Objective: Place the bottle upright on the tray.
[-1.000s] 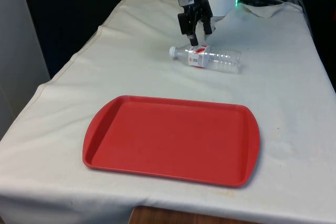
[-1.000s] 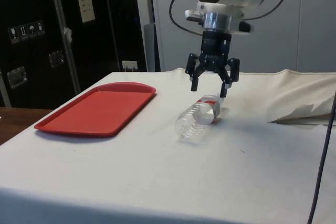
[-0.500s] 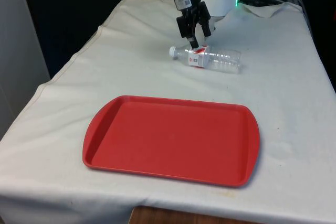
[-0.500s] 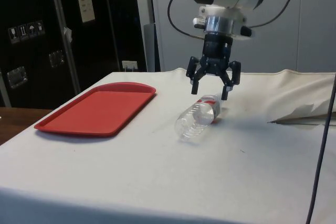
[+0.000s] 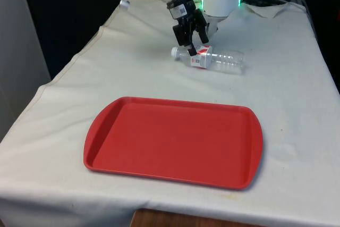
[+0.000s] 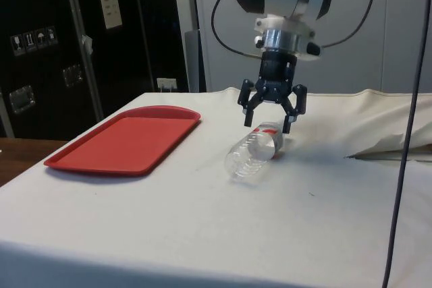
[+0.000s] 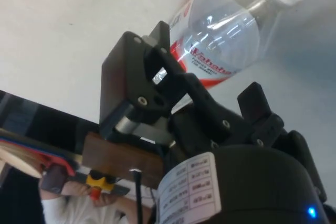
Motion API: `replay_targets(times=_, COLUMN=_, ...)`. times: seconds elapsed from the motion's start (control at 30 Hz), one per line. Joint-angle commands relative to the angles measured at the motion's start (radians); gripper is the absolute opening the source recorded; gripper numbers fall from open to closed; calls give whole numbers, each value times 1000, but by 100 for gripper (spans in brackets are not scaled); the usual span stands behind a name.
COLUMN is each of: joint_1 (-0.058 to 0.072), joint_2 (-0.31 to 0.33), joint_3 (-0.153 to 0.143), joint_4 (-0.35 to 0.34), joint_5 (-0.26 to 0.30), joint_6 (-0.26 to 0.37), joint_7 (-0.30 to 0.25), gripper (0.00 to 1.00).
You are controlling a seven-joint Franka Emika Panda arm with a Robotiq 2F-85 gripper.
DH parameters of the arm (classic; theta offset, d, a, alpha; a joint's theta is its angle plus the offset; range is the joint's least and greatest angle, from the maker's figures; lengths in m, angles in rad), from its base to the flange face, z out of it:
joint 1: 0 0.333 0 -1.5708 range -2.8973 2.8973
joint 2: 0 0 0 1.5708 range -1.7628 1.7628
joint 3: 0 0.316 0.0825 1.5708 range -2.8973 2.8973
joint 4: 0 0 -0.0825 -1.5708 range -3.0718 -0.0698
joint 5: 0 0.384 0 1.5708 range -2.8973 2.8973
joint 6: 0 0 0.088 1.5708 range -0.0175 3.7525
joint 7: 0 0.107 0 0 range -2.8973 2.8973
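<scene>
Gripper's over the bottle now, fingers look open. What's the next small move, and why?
Probably lower straight down so the open fingers straddle the label end. The bottle lies on its side on the cloth, away from the empty red tray, and the gripper hangs just above it, not gripping it.

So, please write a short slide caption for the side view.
Open gripper poised above the neck end of a clear bottle lying on the white cloth, red tray empty nearby.

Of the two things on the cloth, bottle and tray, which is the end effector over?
The clear bottle, lying on its side with a red label; the open end effector hangs just above its neck end. The red tray sits apart, bare.
</scene>
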Motion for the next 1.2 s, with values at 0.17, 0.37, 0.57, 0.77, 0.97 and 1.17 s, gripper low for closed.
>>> replay_targets(times=0.17, joint_1=-2, joint_2=9, joint_3=-24, joint_4=13, joint_5=19, joint_6=-42, joint_7=-45, gripper=100)
replay_targets(times=0.37, joint_1=-3, joint_2=12, joint_3=-26, joint_4=13, joint_5=11, joint_6=-47, joint_7=-41, gripper=100)
replay_targets(times=0.57, joint_1=-4, joint_2=14, joint_3=-27, joint_4=14, joint_5=13, joint_6=-56, joint_7=-45, gripper=100)
replay_targets(times=0.77, joint_1=-9, joint_2=18, joint_3=-26, joint_4=15, joint_5=29, joint_6=-63, joint_7=-60, gripper=100)
replay_targets(times=0.97, joint_1=-7, joint_2=26, joint_3=-33, joint_4=15, joint_5=78, joint_6=-77, joint_7=-121, gripper=100)
replay_targets(times=1.17, joint_1=-3, joint_2=29, joint_3=-34, joint_4=13, joint_5=77, joint_6=-76, joint_7=-124, gripper=100)
